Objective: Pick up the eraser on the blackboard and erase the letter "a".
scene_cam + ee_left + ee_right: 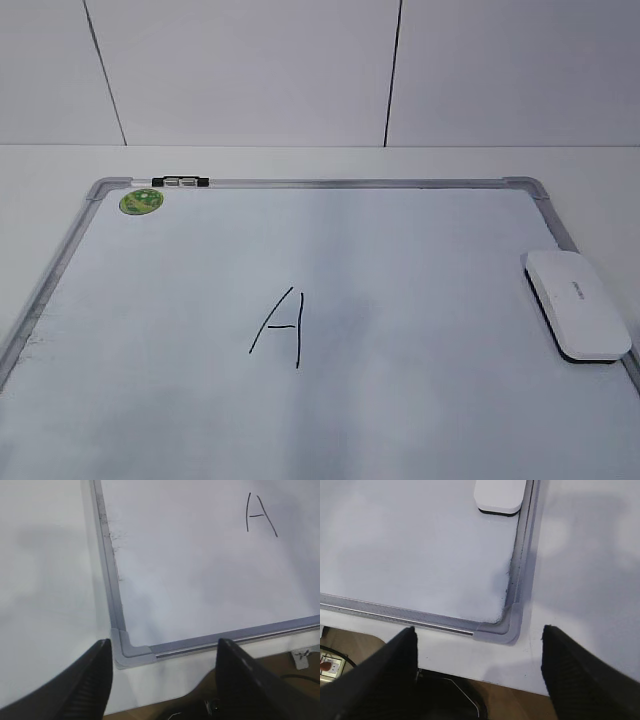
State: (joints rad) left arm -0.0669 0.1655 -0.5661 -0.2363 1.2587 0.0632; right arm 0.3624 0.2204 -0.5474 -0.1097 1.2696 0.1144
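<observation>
On the whiteboard (400, 230), eraser (499, 495) well beyond the spread right hand (479, 645).

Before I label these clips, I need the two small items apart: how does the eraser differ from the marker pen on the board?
The eraser is a broad, flat white block with a dark underside; the marker pen is a slim black-and-clear stick. The eraser lies by the right edge of the whiteboard, the marker pen on its far frame near the green sticker. Both lie untouched.
</observation>
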